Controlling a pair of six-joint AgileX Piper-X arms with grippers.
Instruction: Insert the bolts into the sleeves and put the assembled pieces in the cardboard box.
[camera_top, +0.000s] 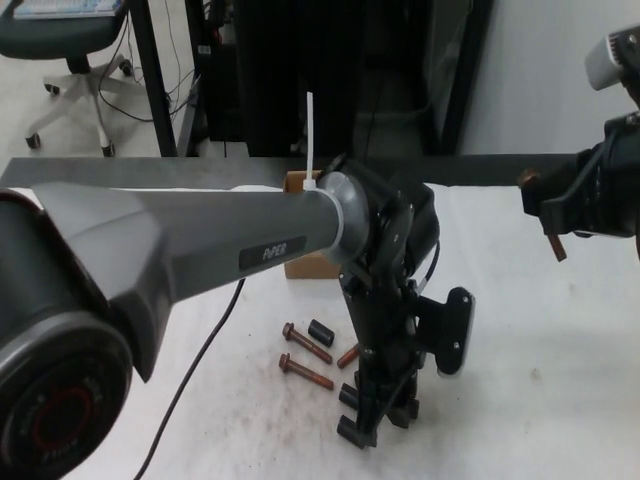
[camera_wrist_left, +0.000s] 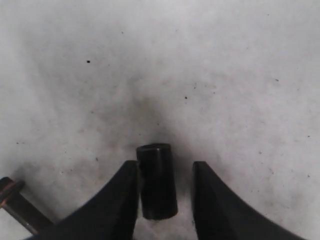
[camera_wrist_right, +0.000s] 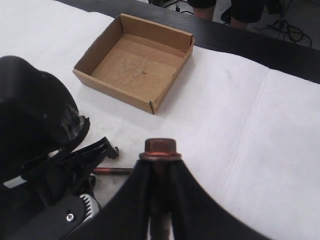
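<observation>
My left end effector (camera_wrist_left: 166, 172) stood open around a black sleeve (camera_wrist_left: 157, 180) lying on the white surface (camera_top: 530, 360). One finger seemed to touch it and the other was apart. My right end effector (camera_wrist_right: 160, 170) was closed on a bolt (camera_wrist_right: 160, 147), held up above the surface. The cardboard box (camera_wrist_right: 137, 67) had nothing inside. Several more bolts and sleeves lay loose. I judged the task barely begun, since no bolt was inserted yet.

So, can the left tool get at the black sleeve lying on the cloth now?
Likely yes: the left tool is open and the black sleeve lies between its fingers; nothing else is in the gap.
</observation>
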